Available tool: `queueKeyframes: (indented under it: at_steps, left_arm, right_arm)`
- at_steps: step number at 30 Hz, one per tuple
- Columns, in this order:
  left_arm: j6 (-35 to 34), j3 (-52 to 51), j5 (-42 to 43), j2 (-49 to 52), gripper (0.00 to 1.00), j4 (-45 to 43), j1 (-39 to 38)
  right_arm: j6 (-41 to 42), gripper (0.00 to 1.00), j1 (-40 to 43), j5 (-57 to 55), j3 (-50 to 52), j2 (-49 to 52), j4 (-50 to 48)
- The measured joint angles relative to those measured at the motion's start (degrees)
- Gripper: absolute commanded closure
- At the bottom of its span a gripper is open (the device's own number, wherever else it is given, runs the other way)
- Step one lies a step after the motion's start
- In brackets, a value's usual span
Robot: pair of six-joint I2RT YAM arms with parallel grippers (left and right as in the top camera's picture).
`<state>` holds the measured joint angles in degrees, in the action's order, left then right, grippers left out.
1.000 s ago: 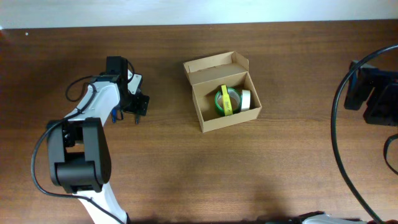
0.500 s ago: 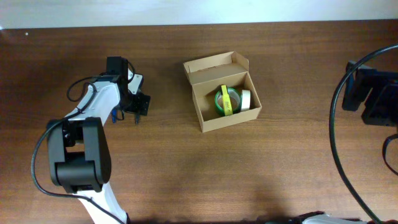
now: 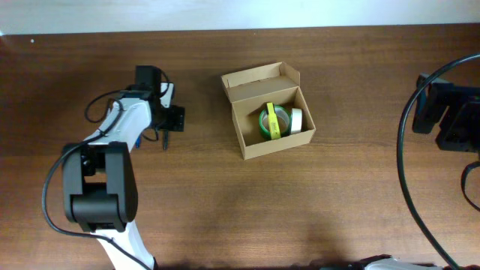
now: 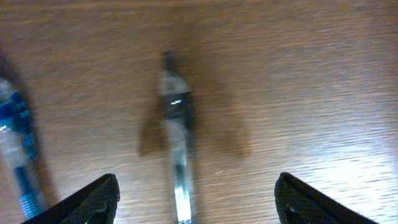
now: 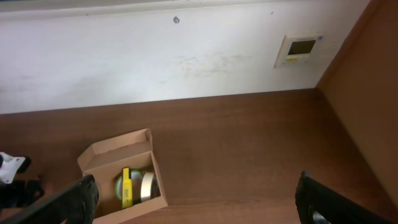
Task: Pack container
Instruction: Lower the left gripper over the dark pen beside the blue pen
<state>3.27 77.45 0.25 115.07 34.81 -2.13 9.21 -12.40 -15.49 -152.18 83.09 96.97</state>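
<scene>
The container [image 3: 268,112], a light-brown cardboard box with its flap lid standing open at the back, sits mid-table. Inside it are a green tape roll [image 3: 265,122], a yellow pen [image 3: 273,120] across that roll, and a white tape roll [image 3: 297,118]. My left gripper [image 3: 166,126] hangs low over the table to the left of the box. In the left wrist view the left gripper [image 4: 196,190] is open, and a clear pen [image 4: 177,143] lies on the wood between its fingers, touching neither. My right gripper [image 5: 196,202] is open and empty, high at the right, looking down on the container [image 5: 124,174].
A blue pen [image 4: 17,149] lies on the table just left of the clear one, outside the left finger [image 4: 93,202]. The right arm's black body and cable [image 3: 450,112] hang over the table's right edge. A white wall [image 5: 155,56] runs behind the table.
The left gripper has shifted slightly toward the back and right over the pens, and its jaws have narrowed a little. The box and right arm are unchanged.
</scene>
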Motion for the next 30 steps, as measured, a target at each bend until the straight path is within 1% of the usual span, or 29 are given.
queueKeyframes:
  at_steps: [5,14,16,19,24,26,30]
  left_arm:
    - [-0.20,0.00,-0.52,1.18,0.20,-1.20,-2.01]
    - [-0.35,0.00,-2.36,2.01,0.19,-2.10,-2.03]
    - [-0.35,0.00,-2.82,2.05,0.21,-2.14,-2.03]
    - [-0.42,0.00,-3.37,2.23,0.29,-2.69,-2.03]
    - [-0.68,0.00,-3.65,2.58,0.51,-3.30,-2.03]
    - [-0.74,0.00,-3.61,2.75,0.61,-3.52,-2.03]
    - [-0.83,0.44,-3.26,3.34,0.78,-3.85,-2.05]
  right_arm:
    - [0.02,0.01,0.00,0.00,0.00,0.00,0.00]
    - [0.00,0.01,0.00,1.07,0.00,0.00,0.00]
    - [0.02,0.01,0.00,1.42,0.00,0.00,0.00]
    - [0.02,0.01,0.00,2.10,0.00,-0.02,0.00]
    - [0.02,0.01,0.00,3.04,0.68,-0.52,-0.02]
    - [0.04,0.01,0.00,3.34,1.95,-1.22,0.00]
    - [0.04,0.01,0.00,3.65,4.57,-2.56,-0.02]
